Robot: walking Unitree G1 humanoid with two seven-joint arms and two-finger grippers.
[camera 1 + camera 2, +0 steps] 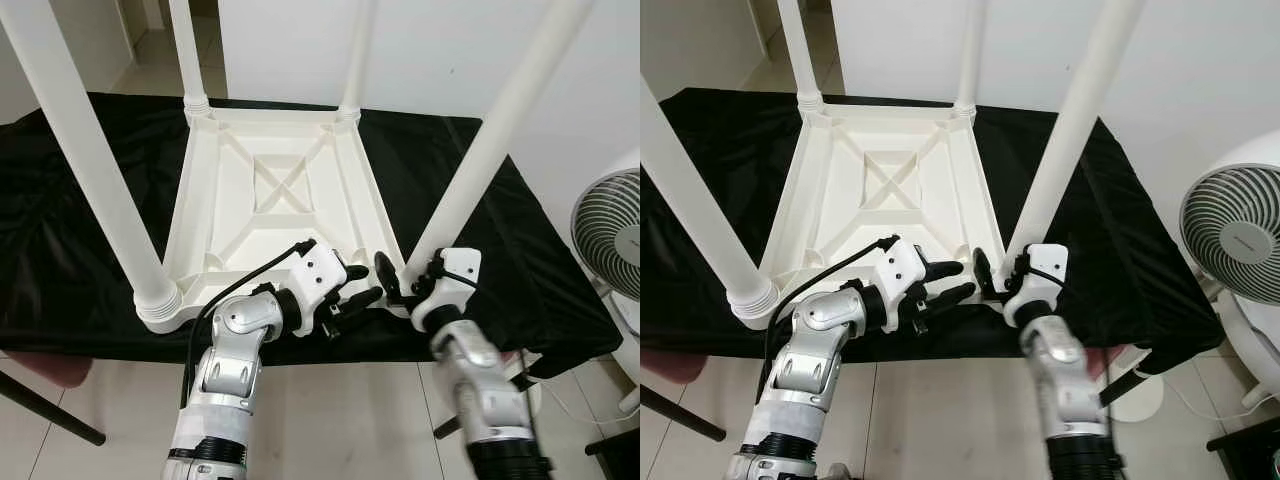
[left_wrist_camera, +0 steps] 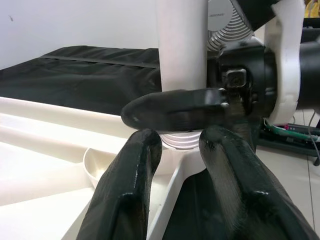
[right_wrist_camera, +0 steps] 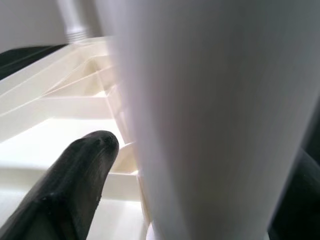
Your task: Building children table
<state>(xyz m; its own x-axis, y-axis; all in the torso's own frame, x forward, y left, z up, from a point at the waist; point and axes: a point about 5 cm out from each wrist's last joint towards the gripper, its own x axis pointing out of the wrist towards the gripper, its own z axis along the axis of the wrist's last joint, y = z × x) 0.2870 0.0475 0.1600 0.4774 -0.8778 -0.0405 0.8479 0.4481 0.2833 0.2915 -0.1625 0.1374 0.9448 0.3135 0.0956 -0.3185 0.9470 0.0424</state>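
Observation:
A white children's table [image 1: 215,200] lies upside down on a black-covered surface, its legs pointing up. My right gripper [image 1: 402,280] is at the base of the near right leg [image 1: 480,150], one black finger [image 3: 75,180] on each side of the leg [image 3: 200,115]. My left gripper [image 1: 362,284] hovers open just left of that, over the table's near rim, pointing at the leg's ribbed base collar [image 2: 181,141]. Nothing is between its fingers [image 2: 125,190]. From the left wrist, a right finger crosses in front of the leg [image 2: 182,45].
The near left leg [image 1: 90,170] rises close to my left arm. The black cloth [image 1: 60,250] covers the surface to its edges. A white standing fan [image 1: 612,235] is at the right, and a dark red seat [image 1: 45,368] is low on the left over the tiled floor.

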